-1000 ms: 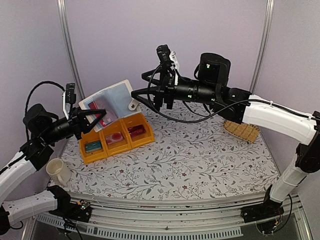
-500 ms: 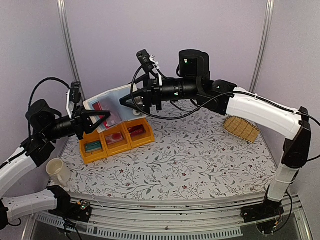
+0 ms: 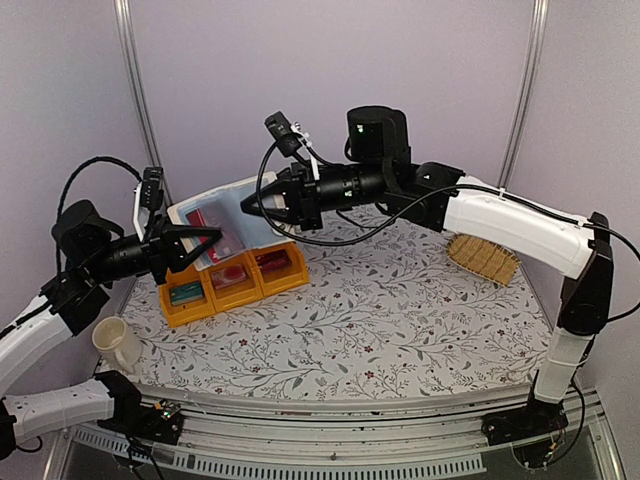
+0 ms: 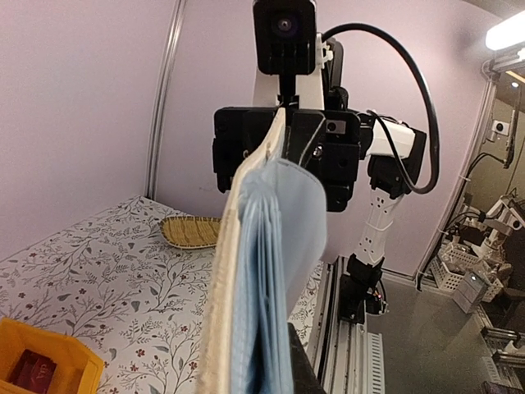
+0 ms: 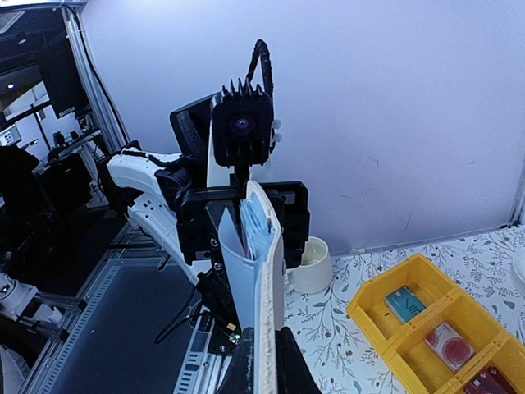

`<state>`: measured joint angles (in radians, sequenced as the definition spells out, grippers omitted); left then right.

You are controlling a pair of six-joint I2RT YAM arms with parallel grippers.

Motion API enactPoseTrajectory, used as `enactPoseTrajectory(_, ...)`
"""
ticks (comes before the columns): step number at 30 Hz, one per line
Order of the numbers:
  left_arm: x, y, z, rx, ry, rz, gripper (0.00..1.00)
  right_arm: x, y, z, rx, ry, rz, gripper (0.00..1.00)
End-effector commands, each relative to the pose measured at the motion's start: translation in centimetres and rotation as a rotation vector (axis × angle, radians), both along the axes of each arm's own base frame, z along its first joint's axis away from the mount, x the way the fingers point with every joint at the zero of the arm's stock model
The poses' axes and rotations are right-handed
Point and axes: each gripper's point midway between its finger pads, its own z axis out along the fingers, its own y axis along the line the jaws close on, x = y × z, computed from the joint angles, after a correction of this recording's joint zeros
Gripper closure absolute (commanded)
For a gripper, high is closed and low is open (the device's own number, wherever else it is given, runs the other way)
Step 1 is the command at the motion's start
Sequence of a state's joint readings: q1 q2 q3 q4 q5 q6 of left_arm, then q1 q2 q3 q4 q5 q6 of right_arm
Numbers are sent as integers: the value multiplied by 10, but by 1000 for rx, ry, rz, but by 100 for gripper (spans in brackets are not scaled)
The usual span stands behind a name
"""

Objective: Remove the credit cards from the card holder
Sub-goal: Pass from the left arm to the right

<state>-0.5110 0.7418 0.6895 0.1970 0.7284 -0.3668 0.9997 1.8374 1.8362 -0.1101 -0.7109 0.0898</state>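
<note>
Far left, a mug (image 3: 115, 342) sits at the near-left corner of the bench (image 3: 400, 320), right at the edge. My left fingers (image 3: 208, 237) are clenched on the lower left edge of the card holder (image 3: 218, 212), which is off the bench, up in the air above the back of the yellow bins (image 3: 240, 297). The holder hangs open and tilted, clear sleeves facing the top camera. A red card (image 3: 203, 217) sits in a left sleeve near my left fingertips. From both wrist views the holder is edge-on, whitish cover on one side and blue leaves on the other, so I can't tell whether more cards are inside.

Below it, the three bins stand in a row near the bench's left edge: a teal card (image 3: 186, 292) in the left bin, a pink card (image 3: 230, 277) in the middle, and a dark red card (image 3: 272, 260) in the right.

My right fingers (image 3: 250, 205) are clamped on the holder's right edge, the arm reaching in level from the right, well above the bench. Both wrists face each other across the holder.

Right of the bins the floral bench runs wide to the straw basket (image 3: 485, 262), which lies near the far right edge under the right arm.
</note>
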Motion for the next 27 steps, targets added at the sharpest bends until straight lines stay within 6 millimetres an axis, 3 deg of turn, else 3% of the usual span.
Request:
enactPoseTrajectory(1,-6,1,16,-40,-38,-13,100,-14,-15,22,58,20,67,99)
enactPoseTrajectory(6,-1,2,17,-103,10,0,100,-12,-30,30,135,48,100,99)
enactPoseTrajectory(10,31,6,-3,-246,194,87,69,3,-40,21,145,153,92,99)
enactPoseTrajectory(12,35,0,-17,-255,236,58,53,15,-50,13,160,188,71,99)
enactPoseTrajectory(14,37,-6,-24,-227,249,30,45,25,-63,9,184,247,77,99)
enactPoseTrajectory(17,39,-9,-31,-191,238,40,42,25,-77,6,199,312,104,99)
enactPoseTrajectory(24,41,-10,-30,-175,187,58,38,18,-80,6,205,301,147,99)
enactPoseTrajectory(27,52,-13,-39,-140,209,109,44,14,-81,9,217,292,178,99)
